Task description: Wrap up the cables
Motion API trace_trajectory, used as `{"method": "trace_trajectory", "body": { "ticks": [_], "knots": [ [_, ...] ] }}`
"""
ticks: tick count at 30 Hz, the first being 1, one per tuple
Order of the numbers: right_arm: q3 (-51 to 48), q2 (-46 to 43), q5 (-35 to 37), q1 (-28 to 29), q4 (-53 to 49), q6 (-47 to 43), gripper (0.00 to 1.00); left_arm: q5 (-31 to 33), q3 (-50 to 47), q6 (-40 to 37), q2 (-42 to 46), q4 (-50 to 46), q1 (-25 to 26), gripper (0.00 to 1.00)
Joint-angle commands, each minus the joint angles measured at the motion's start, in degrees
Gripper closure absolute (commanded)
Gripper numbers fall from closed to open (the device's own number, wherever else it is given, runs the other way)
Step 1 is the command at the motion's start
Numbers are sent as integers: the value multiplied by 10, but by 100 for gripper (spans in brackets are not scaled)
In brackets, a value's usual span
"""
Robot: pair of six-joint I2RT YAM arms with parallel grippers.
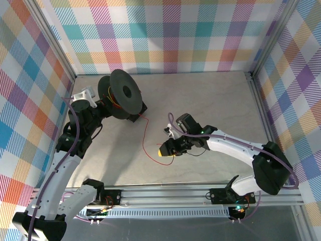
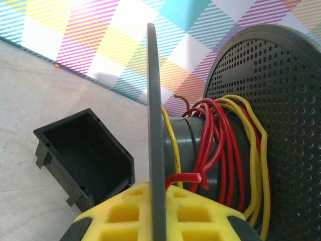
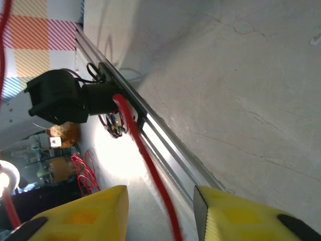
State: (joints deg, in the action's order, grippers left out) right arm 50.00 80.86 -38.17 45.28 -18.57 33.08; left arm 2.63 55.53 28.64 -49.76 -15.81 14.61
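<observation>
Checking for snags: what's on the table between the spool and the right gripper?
A loose stretch of red wire over bare table, running from spool to right gripper, seen in the top view.

We count one dark grey perforated plastic spool (image 2: 281, 100); one black open-topped plastic box (image 2: 83, 150) just beside it on the pale stone-look tabletop (image 1: 210, 100); pastel checked walls (image 1: 165, 35); silver aluminium rails (image 1: 170, 191).
</observation>
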Motion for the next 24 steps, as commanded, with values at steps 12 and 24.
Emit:
{"method": "trace_trajectory", "body": {
  "ticks": [12,24],
  "knots": [
    [18,26,221,-145,-121,-74,100,-196,120,19,-38,-64,3,100],
    [176,176,206,-359,-103,-70,100,-408,170,-29,-32,-170,49,100]
  ]
}}
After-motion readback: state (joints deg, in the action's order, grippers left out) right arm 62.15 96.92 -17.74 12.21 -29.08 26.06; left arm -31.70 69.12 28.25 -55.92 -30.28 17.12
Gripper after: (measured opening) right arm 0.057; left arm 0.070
